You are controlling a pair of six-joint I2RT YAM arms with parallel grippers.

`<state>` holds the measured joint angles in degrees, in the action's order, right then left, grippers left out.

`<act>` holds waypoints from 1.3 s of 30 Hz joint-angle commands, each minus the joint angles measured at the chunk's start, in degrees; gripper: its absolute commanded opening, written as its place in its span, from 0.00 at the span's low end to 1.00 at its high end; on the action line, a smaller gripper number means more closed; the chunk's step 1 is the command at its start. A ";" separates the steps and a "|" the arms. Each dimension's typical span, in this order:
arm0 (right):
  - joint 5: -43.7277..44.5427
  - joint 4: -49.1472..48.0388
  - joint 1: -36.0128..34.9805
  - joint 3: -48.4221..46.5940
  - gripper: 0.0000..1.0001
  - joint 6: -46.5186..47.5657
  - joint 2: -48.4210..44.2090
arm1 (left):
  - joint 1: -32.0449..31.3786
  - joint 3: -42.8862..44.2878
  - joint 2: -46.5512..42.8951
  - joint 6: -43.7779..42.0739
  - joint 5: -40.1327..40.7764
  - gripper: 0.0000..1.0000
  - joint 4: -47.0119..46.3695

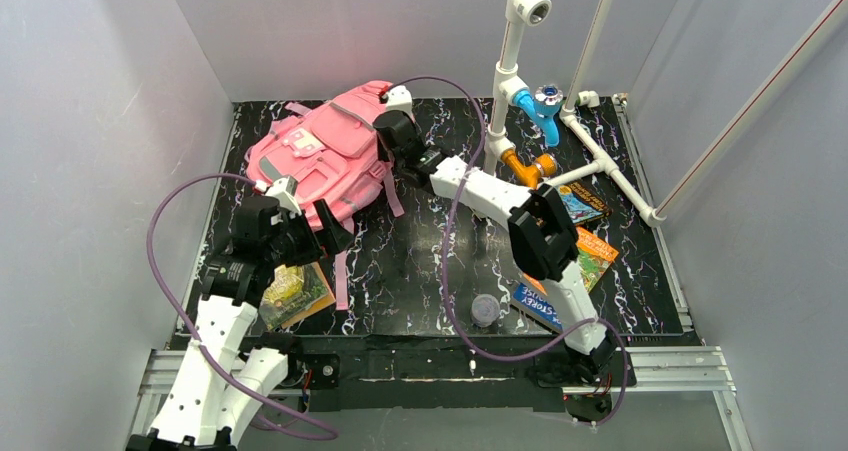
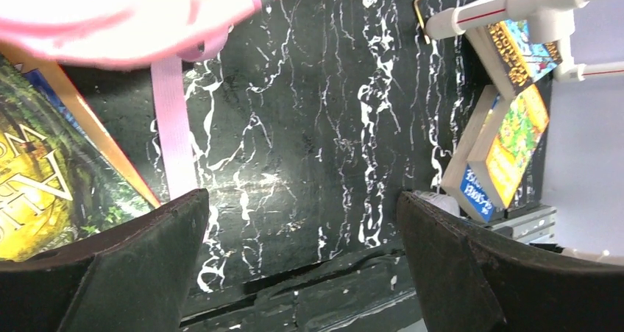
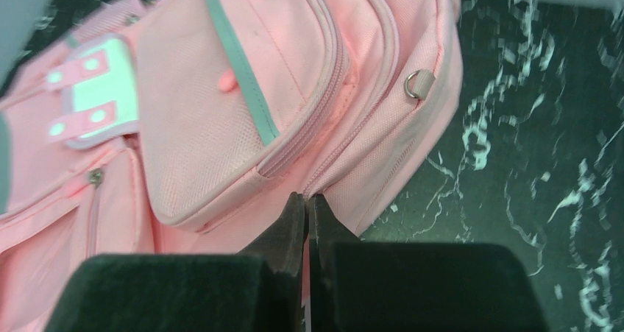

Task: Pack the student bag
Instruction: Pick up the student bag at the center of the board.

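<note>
The student bag (image 1: 320,156) is a pink backpack lying at the back left of the black marbled table, front pockets up. My right gripper (image 1: 388,133) is at the bag's right side. In the right wrist view it (image 3: 307,199) is shut at the end of the main zipper seam of the bag (image 3: 221,111), with a pink sliver pinched between its fingers. My left gripper (image 1: 312,231) hovers just in front of the bag. It (image 2: 302,229) is open over bare table, nothing between its fingers, with the bag's edge (image 2: 110,23) and a loose pink strap (image 2: 173,133) above.
A green-covered book (image 1: 295,293) lies by the left arm, also in the left wrist view (image 2: 44,177). Three more books (image 1: 585,256) lie at the right. A small round lidded jar (image 1: 485,311) stands near the front edge. A white pipe frame (image 1: 520,71) rises at the back right.
</note>
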<state>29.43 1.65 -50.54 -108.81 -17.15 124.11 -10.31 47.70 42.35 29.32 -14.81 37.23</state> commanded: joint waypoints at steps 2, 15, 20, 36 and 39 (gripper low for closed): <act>3.86 -16.55 -7.28 8.79 0.01 16.82 -14.32 | -0.10 8.17 3.66 4.57 -1.10 0.99 -3.01; 4.27 -29.36 -15.85 26.25 0.01 34.59 -26.06 | 4.80 33.80 17.08 13.03 9.65 0.99 0.13; 6.60 -31.88 -18.53 29.15 0.01 39.10 -27.53 | 5.36 40.64 26.06 11.05 6.09 0.99 -4.97; 13.69 -37.11 -27.13 31.97 0.01 55.52 -25.13 | -3.59 60.45 49.72 -11.95 8.60 0.99 -5.98; 14.34 -37.85 -28.10 32.45 0.01 57.25 -24.42 | -5.40 60.59 50.64 -13.27 8.80 0.99 -6.83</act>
<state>43.33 -29.08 -76.77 -76.12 32.91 100.60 -13.54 105.47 93.95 21.65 -8.27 31.62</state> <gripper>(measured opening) 0.041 0.992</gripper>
